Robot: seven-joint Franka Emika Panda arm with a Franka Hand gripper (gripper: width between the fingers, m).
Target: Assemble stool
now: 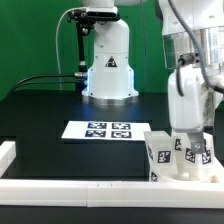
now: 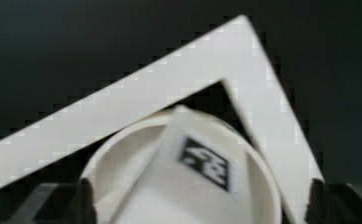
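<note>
We see the gripper (image 1: pixel 196 152) low among the tagged legs (image 1: pixel 160 152) by the frame rail (image 1: pixel 60 182); its fingers (image 2: pixel 62 200) flank the seat (image 2: pixel 169 165), but they are opening, not gripping it.

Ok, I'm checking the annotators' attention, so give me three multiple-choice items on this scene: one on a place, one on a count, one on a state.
1. Where are the stool parts?
A. On the marker board
B. At the exterior view's right, by the frame rails
C. Against the robot's base

2. How many tags does the marker board carry?
A. Two
B. Four
C. Six

3. How is the marker board placed?
A. Flat on the table
B. Standing on edge
C. Lifted by the gripper

Key: 1 B, they cluster beside the rail at the right; 2 B, two rows of two show; 3 A, it lies flat on the dark surface.
</note>
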